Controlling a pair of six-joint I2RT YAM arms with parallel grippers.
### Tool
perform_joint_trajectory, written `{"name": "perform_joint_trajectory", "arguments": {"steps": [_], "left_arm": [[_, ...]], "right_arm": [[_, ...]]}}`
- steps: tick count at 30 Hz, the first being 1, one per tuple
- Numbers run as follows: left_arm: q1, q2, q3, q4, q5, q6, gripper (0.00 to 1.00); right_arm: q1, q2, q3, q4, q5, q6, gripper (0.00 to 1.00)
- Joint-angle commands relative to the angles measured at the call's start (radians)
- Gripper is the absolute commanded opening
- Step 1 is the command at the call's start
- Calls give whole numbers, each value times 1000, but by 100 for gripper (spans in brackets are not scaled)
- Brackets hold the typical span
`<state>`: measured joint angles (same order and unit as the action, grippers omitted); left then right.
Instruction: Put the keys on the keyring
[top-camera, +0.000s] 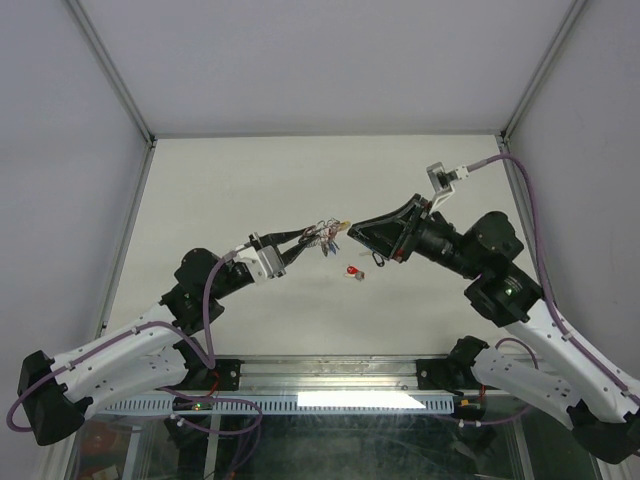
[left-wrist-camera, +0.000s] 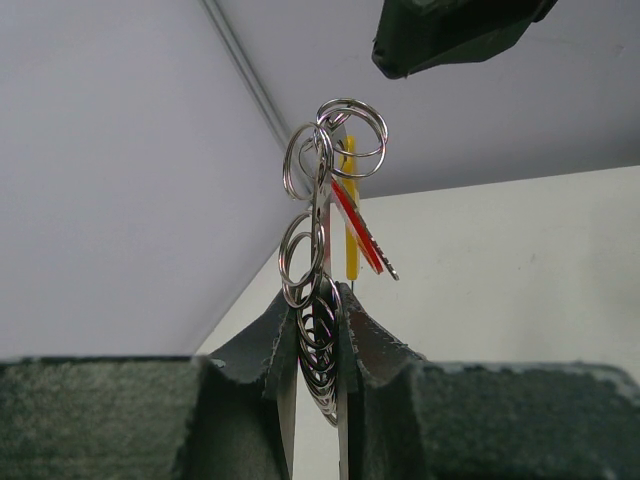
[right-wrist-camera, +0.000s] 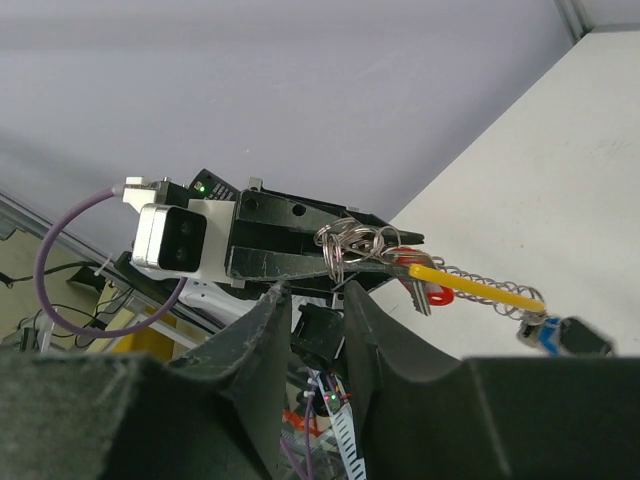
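Here the left pincer (top-camera: 305, 238) is raised over the middle of the pale bench (top-camera: 250, 180). Its fingers are pressed narrow on the keyring (right-wrist-camera: 478, 286), a thin silvery hoop with a yellow section. The hoop sticks out past the fingertips to the right, toward the other arm. A cluster of small silver split rings (left-wrist-camera: 325, 150) crowds the hoop right at the grip, some of it pinched between the pads.

A silver key with a red oblong plastic tag (left-wrist-camera: 355, 225) hangs on the keyring against the yellow part. A key with a blue tag (right-wrist-camera: 545, 333) dangles at the far end of the yellow section. How many more keys sit in the bundle, cannot tell.

The right pincer (top-camera: 356, 234) is also raised, tips pointing left at the bundle, just beside it. From the views, cannot tell whether it touches. Its fingers stand a little apart, a narrow gap with nothing gripped in it.

One more red-tagged key (top-camera: 352, 270) is apart from the bundle, on the bench on the near side of the two pincer tips, held by neither.
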<state>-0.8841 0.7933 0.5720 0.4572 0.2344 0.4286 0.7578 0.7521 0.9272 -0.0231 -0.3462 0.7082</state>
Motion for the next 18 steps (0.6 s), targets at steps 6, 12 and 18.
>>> {"name": "perform_joint_trajectory", "arguments": {"steps": [6,12,18], "left_arm": [[-6,7,24,95,3,-21,0],[-6,7,26,94,12,-21,0],[-6,9,25,94,15,-22,0]], "right_arm": [[46,48,3,118,25,19,31],[55,54,-9,122,37,18,31],[64,70,-9,136,24,20,31]]}}
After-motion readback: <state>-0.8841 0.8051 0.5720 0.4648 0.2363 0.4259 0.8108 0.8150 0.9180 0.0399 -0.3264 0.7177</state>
